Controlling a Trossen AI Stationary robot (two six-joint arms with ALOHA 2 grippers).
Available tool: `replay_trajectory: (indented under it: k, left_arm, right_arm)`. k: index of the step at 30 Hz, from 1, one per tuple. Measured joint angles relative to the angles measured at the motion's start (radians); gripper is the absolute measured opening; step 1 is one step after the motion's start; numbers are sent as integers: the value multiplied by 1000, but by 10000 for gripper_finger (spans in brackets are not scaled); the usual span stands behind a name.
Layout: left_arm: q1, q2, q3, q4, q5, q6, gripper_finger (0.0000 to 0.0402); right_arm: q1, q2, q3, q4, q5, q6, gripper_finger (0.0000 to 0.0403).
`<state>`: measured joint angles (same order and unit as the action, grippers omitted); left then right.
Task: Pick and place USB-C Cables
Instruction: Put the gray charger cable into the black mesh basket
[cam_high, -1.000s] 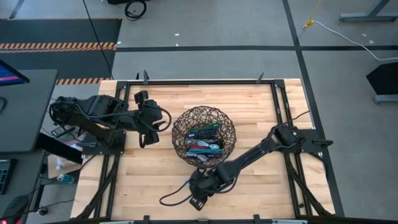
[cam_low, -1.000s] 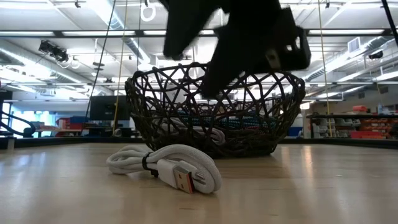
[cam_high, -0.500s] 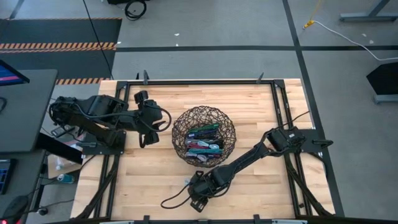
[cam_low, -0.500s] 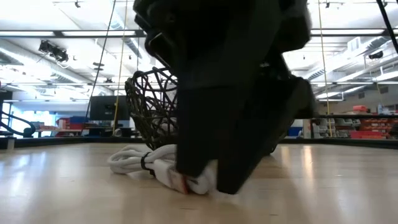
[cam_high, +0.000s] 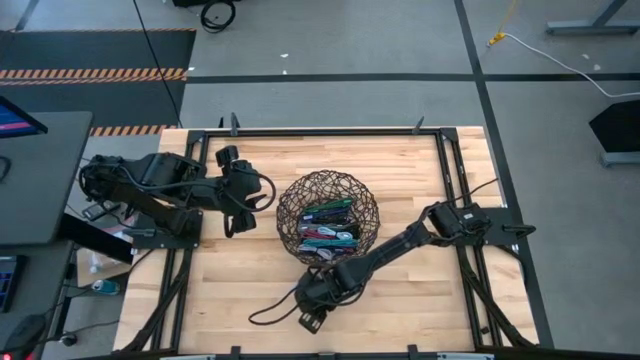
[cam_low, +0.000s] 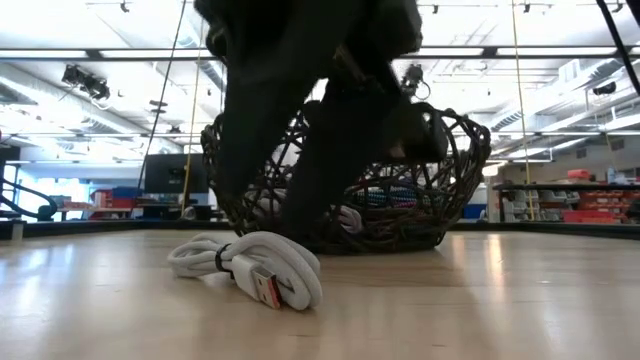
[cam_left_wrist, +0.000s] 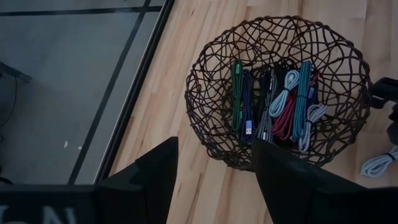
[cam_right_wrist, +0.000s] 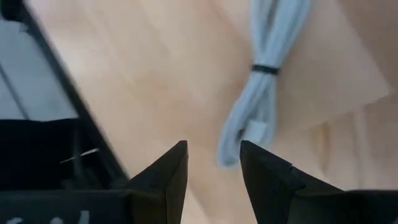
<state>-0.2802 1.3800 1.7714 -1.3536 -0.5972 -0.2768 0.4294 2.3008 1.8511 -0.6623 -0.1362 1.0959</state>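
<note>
White cable (cam_low: 250, 272) shifted, wooden table (cam_low: 480, 300)

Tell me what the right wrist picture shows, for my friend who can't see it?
A pale, silvery light blue cable bundle, cinched by a dark tie, lies on the light wooden table, one end just beyond the open right gripper. The gripper's two dark fingers fill the foreground, not yet closed on the cable.

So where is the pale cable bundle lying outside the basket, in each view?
High: hidden under the right arm's tip.
Low: pale cable bundle lower centre-left, before the basket.
Left wrist: right edge, lower.
Right wrist: upper middle, beyond the right claw.
Landmark: the basket, except in right wrist.
</note>
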Motion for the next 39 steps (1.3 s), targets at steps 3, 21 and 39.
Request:
replay_trajectory:
  k: [3, 21, 39]
  left_arm:
    - [0, 0, 0, 0, 0, 0, 211]
    - [0, 0, 0, 0, 0, 0, 211]
    - [0, 0, 0, 0, 0, 0, 210]
  right_arm:
    - [-8, 4, 0, -55, 7, -15, 154]
    - [-26, 5, -1, -10, 26, -39, 154]
    - [19, 5, -64, 102, 51, 47, 154]
